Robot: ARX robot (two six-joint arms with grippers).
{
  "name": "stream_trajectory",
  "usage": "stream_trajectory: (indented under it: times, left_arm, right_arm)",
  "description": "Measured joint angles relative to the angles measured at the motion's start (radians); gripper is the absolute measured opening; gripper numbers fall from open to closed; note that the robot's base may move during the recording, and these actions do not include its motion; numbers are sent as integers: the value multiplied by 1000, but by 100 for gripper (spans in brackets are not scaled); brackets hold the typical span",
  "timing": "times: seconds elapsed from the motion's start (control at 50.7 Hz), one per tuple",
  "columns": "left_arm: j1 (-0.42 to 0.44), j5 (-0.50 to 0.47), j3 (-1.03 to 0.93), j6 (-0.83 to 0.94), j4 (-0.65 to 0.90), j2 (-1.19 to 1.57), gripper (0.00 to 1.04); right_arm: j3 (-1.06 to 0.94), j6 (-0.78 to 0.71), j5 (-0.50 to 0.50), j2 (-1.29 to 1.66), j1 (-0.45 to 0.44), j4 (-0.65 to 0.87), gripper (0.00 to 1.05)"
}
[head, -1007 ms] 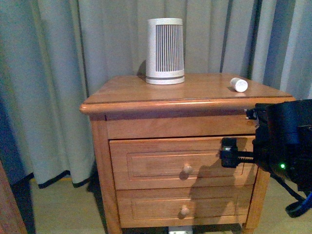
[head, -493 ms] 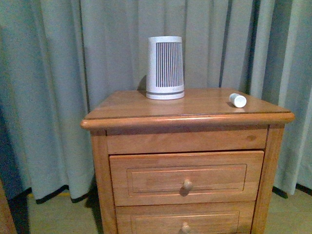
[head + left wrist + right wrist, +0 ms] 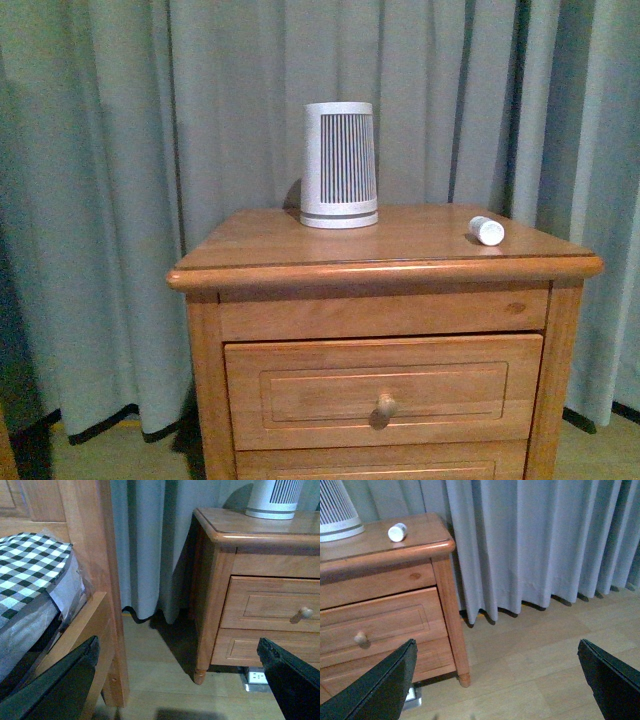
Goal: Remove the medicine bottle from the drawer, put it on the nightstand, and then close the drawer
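On the far left, a bed with a black and white checked cover is seen by the left wrist camera, with its wooden post beside it. The left gripper is held low over the pale floor, well apart from the nightstand, and its two dark fingers are spread wide with nothing between them. Grey curtains are hung behind everything. In the front view no arm is seen. The nightstand is stood in the middle, and the drawer is pushed fully shut, its round knob seen at the front. A tall white device with dark slats is stood upright at the back of the top. Further right, the medicine bottle is laid on its side on the nightstand top, near the right edge, well apart from the device. The bottle is also seen from the right wrist camera. The right gripper is held out to the right of the nightstand, low over the floor, and its fingers are spread wide and hold nothing
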Motion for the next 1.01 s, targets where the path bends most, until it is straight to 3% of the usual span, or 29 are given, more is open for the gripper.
stream_trajectory:
  times: [0.197, 0.316, 0.395, 0.474, 0.908, 1.007]
  left_arm:
    - [0, 0, 0, 0, 0, 0, 98]
    - [0, 0, 0, 0, 0, 0, 98]
    - [0, 0, 0, 0, 0, 0, 98]
    - [0, 0, 0, 0, 0, 0, 98]
    - [0, 0, 0, 0, 0, 0, 98]
    - [0, 0, 0, 0, 0, 0, 98]
  right_arm:
    - [-40, -21, 35, -52, 34, -27, 98]
    - [-41, -33, 3, -67, 27, -37, 96]
    - [-56, -72, -238, -150, -28, -91, 83]
    - [-72, -89, -343, -205, -38, -92, 71]
    - [-84, -108, -352, -221, -43, -93, 2]
    - [-84, -111, -352, -222, -43, -93, 3]
